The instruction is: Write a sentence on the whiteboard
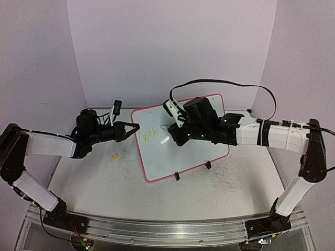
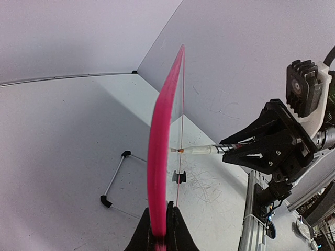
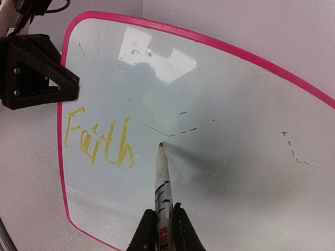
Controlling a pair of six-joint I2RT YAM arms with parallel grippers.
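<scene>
The whiteboard [image 1: 183,149] stands tilted on the table, white with a pink rim; the left wrist view sees that rim [image 2: 159,157] edge-on. My left gripper [image 1: 137,129] [image 2: 161,235] is shut on the board's left edge. On the board [image 3: 235,172], the sentence [image 3: 99,144] [image 1: 148,134] reads "Faith" in yellow. My right gripper [image 3: 163,230] [image 1: 175,133] is shut on a white marker [image 3: 163,188] [image 2: 207,151]. The marker's orange tip meets its own shadow on the board just right of the "h".
Two black clip feet [image 1: 177,176] [image 1: 208,165] hold the board's lower edge. A small yellow cap [image 1: 113,157] lies on the table left of the board. Grey scribbles [image 1: 225,180] mark the tabletop. A wire stand [image 2: 116,179] sits behind the board. Short dark strokes [image 3: 183,130] cross the board's face.
</scene>
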